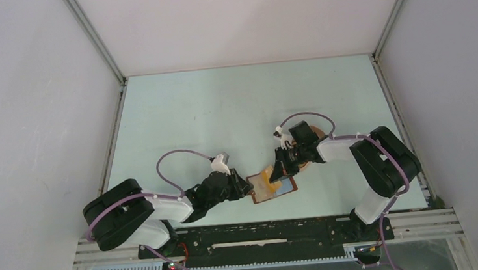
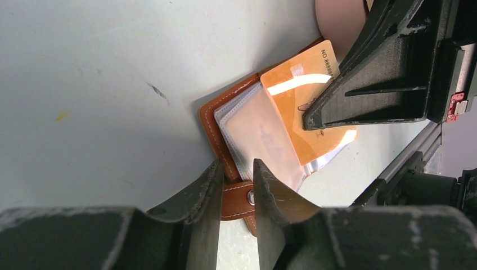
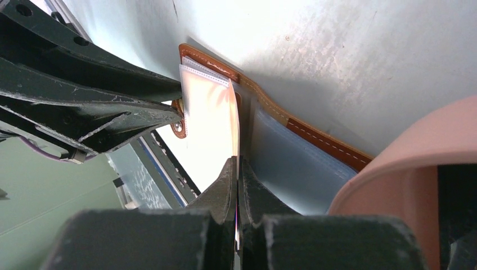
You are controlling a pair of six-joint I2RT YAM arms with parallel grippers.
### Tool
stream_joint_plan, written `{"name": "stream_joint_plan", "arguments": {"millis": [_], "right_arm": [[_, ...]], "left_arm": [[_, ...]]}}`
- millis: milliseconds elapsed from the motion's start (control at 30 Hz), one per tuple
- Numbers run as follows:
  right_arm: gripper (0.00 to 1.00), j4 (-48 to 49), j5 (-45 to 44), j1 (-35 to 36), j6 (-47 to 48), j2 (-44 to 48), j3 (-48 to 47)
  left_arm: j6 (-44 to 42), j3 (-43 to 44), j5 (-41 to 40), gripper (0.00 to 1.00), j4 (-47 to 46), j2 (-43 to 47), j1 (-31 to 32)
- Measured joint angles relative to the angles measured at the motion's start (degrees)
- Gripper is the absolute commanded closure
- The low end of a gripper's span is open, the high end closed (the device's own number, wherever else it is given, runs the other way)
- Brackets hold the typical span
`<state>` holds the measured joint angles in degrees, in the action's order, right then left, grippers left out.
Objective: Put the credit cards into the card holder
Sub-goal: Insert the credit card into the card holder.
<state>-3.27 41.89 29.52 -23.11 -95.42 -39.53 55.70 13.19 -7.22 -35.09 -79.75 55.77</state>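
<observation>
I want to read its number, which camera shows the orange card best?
Left wrist view: the orange card faces the camera, printed number partly visible, pinched by the right hand. Right wrist shows only its thin edge; top view, a small yellowish patch.

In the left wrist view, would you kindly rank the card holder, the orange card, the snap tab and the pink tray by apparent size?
1. card holder
2. orange card
3. snap tab
Unranked: pink tray; only a small part shows at the top edge.
</observation>
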Motion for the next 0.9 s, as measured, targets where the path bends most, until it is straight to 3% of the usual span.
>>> {"name": "stream_joint_plan", "arguments": {"millis": [900], "right_arm": [[1.0,-4.07,0.98,-0.26,1.33,3.69,2.8]], "left_arm": [[-0.68,-0.02,-0.09,0.66,5.64,4.09,0.33]]}}
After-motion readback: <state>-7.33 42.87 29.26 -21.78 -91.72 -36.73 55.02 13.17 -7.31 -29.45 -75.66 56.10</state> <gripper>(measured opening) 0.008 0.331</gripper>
